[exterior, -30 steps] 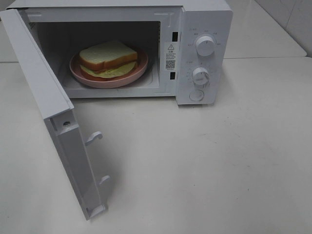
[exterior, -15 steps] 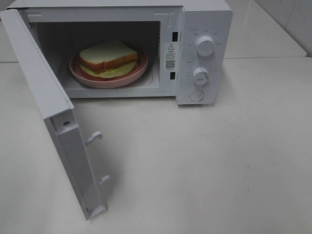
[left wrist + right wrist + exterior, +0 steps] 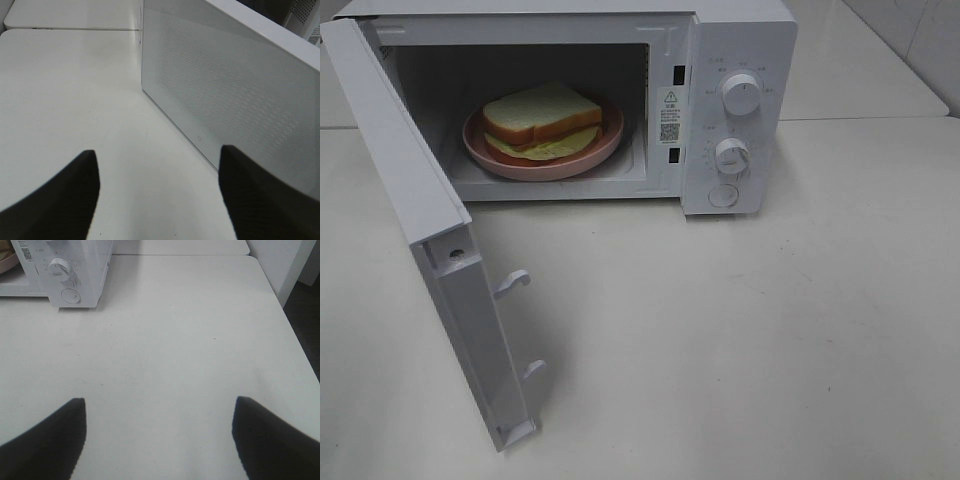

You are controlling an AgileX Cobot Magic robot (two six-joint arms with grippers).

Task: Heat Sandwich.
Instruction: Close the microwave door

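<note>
Sandwich [image 3: 542,118] lies flat on the pink plate [image 3: 545,170] inside the open microwave [image 3: 750,45], long axis seemingly across the opening. Sticker [image 3: 669,115]: warning triangle, QR code, wording illegible. Left pincer [image 3: 157,151] and right pincer [image 3: 160,399] gape empty.

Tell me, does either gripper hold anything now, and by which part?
Nothing is held: the left gripper and right gripper are open and empty. The sandwich lies in the microwave.

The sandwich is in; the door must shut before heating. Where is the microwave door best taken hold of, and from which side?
The free edge by the latch hooks, farthest from the hinge. The microwave door stands swung wide open, a flat panel with nothing to pinch, so probably push its outer face from the left.
</note>
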